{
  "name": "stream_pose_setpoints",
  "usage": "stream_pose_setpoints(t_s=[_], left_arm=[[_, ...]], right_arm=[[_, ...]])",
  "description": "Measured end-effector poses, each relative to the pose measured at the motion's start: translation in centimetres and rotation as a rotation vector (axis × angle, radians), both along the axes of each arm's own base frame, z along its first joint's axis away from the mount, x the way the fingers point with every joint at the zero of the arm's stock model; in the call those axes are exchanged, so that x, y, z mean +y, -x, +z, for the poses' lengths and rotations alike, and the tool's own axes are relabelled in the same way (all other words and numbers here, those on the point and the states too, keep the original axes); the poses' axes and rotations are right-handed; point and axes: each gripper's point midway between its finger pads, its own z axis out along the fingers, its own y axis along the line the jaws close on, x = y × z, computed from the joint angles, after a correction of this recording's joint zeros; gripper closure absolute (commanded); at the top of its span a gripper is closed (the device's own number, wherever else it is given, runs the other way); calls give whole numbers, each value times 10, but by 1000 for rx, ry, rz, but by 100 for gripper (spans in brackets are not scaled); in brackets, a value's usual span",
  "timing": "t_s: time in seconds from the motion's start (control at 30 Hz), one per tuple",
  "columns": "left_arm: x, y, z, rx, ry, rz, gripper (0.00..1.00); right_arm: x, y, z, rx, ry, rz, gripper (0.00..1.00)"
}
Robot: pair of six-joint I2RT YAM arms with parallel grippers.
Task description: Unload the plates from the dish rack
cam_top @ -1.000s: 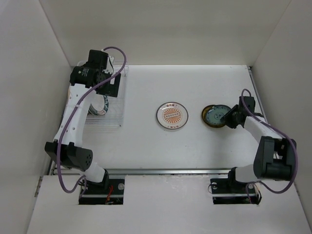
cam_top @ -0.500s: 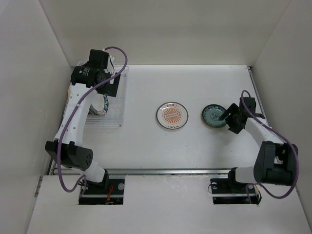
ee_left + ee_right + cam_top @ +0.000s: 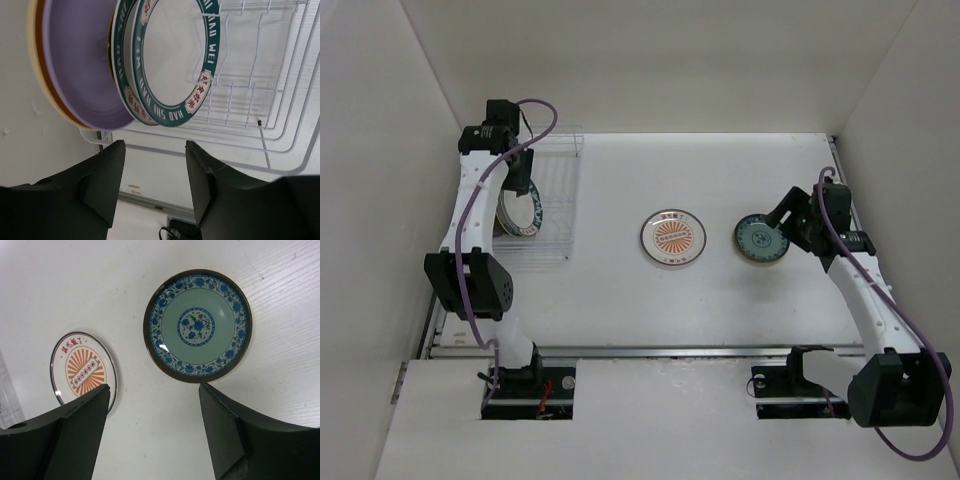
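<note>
Hovering at the rack (image 3: 250,115), the left gripper (image 3: 155,150) is closing its empty fingers, now about half open, facing the upright plates, probably to take a rim. The rack is carrying a tan plate (image 3: 80,65) and seemingly two rimmed plates (image 3: 170,55) at its left. The right gripper (image 3: 154,390), wide and empty, is hanging above the teal plate (image 3: 198,325), which is lying flat on the table (image 3: 40,280), right of the sunburst plate (image 3: 82,369).

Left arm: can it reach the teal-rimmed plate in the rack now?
Probably yes. The left gripper is half open, aimed at the teal-rimmed plate, nothing between; the purple-backed plate crowds one side.
</note>
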Motion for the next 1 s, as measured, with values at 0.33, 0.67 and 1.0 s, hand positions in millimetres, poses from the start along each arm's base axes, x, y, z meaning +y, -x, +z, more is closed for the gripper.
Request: stream_pose_setpoints(t_s=[0.33, 0.67, 1.0], left_arm=[[3, -17, -31, 68, 63, 25, 71], [16, -24, -26, 25, 6, 67, 55], [21, -33, -53, 88, -11, 84, 65]], right_arm=[[-4, 4, -15, 47, 43, 4, 22], [-3, 3, -27, 87, 47, 13, 22], [-4, 3, -31, 99, 52, 17, 22]])
